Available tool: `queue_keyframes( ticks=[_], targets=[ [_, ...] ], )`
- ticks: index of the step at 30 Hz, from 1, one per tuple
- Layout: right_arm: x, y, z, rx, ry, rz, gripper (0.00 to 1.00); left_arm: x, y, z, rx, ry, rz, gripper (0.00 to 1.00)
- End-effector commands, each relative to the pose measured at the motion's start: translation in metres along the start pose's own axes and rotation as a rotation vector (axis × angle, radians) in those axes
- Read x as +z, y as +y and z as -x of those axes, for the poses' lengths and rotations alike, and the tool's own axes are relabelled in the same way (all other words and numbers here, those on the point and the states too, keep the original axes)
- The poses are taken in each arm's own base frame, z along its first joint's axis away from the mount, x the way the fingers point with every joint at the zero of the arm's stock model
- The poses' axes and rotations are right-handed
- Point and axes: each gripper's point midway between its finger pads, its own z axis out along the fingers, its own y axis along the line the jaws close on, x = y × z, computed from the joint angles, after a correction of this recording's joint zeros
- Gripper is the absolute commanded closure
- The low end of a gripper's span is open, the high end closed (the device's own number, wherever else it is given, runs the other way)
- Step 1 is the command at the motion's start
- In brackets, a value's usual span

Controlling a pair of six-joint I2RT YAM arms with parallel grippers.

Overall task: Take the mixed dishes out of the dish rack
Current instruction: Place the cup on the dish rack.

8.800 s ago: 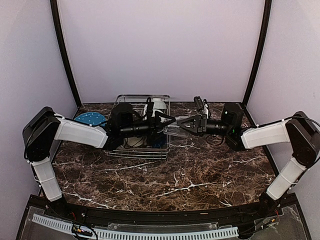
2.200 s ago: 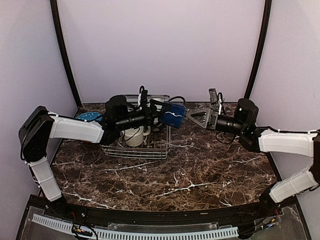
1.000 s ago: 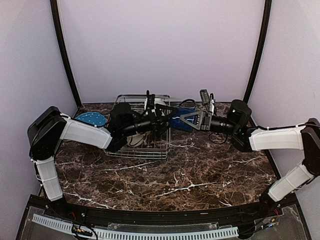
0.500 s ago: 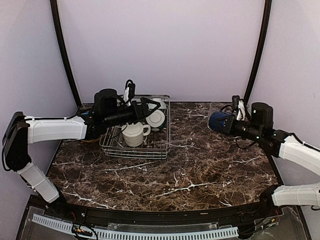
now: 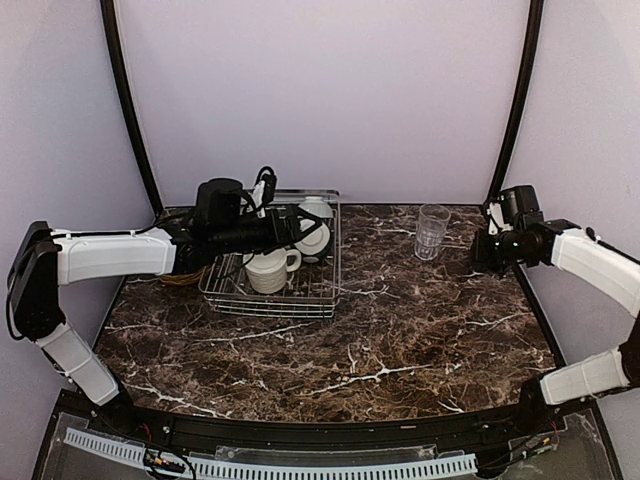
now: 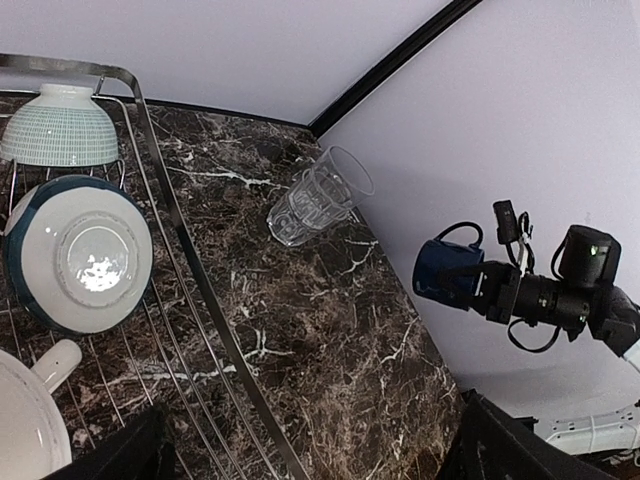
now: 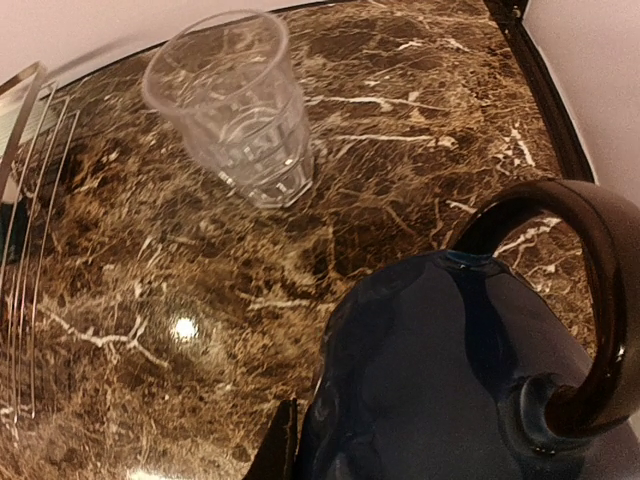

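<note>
The dish rack point(image 5: 268, 303) stands at the back left and holds a cream mug point(image 5: 268, 270) and two bowls point(image 5: 313, 238). In the left wrist view a blue-rimmed bowl point(image 6: 78, 255) and a pale gridded bowl point(image 6: 60, 125) lean in the dish rack point(image 6: 190, 265). My left gripper point(image 5: 295, 228) hovers over the rack's right side, open and holding nothing. A clear glass point(image 5: 432, 230) stands upright on the table. My right gripper point(image 5: 483, 250) is at the far right, shut on the dark blue mug point(image 7: 450, 370), which hangs above the table right of the glass point(image 7: 235, 105).
Dark marble table point(image 5: 350, 350) with purple walls behind and at both sides. Black frame posts point(image 5: 512, 110) rise at the back corners. The right arm's elbow point(image 5: 600, 265) is close to the right wall.
The left gripper gave the dark blue mug to the right gripper beside the rack. The right arm then swung it to the far right, and the left gripper drew back over the rack.
</note>
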Motion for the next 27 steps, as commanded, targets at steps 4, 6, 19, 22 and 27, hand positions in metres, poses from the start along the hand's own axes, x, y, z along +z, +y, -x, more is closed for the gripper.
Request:
queue_keyframes(
  ticks=[4, 6, 19, 22, 27],
  targets=[
    [0.027, -0.023, 0.069, 0.035, 0.044, 0.075, 1.0, -0.011, -0.005, 0.001, 0.036, 0.025, 0.023, 0.01],
    [0.04, -0.022, 0.077, 0.039, 0.083, 0.128, 1.0, -0.014, -0.003, 0.001, 0.049, 0.025, 0.035, 0.01],
    [0.119, -0.055, 0.099, -0.01, 0.29, 0.029, 1.0, -0.025, 0.006, 0.001, 0.119, 0.061, 0.12, 0.01],
    [0.133, -0.056, 0.096, -0.01, 0.329, 0.028, 0.98, -0.028, 0.007, 0.001, 0.134, 0.064, 0.132, 0.01],
    [0.148, -0.062, 0.09, -0.018, 0.359, 0.002, 0.95, -0.033, 0.017, -0.002, 0.141, 0.077, 0.185, 0.01]
  ],
)
